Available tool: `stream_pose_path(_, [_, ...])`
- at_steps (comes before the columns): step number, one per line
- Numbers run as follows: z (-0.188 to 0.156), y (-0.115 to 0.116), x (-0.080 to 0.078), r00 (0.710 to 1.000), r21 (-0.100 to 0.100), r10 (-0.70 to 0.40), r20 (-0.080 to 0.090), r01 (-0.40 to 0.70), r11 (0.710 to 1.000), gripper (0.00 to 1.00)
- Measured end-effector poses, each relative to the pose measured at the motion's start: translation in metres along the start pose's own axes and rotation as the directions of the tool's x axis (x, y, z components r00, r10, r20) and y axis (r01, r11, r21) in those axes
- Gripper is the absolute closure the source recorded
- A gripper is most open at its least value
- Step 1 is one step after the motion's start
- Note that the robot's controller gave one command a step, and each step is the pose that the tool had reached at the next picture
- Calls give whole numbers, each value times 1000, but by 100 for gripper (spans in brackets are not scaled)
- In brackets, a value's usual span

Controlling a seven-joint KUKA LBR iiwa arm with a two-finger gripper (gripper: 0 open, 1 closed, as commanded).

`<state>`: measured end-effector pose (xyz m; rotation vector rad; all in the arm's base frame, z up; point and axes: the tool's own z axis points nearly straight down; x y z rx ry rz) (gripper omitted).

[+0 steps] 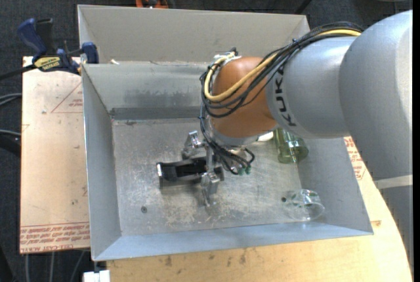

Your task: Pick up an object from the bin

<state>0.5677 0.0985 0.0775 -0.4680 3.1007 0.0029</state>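
Here, in the camera view, the arm (341, 77) reaches in from the right. Its orange wrist cover (239, 100) is looped with yellow and black cables, and its jaws hang down over the middle of the bin's (98, 143) grey floor. The jaws stand wide. One metal finger (192, 141) shows on the far side of a black oblong thing (176, 172), and the other shows on its near side. That thing lies flat on the floor just left of centre, with its right end between the two fingers; I cannot tell whether either finger touches it. To the right, near the bin's right wall, a pale green see-through bottle (289, 147) lies partly under the arm. A clear plastic thing (304, 203) rests near the front right corner, well apart from the jaws.
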Motion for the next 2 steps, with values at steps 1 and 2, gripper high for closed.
stream_pose_path(1, [15, 1, -12, 1000, 2, 5, 27, -5, 1000, 100])
stream_pose_path(2, [14, 1, -12, 1000, 2, 7, 27, -7, 1000, 100])
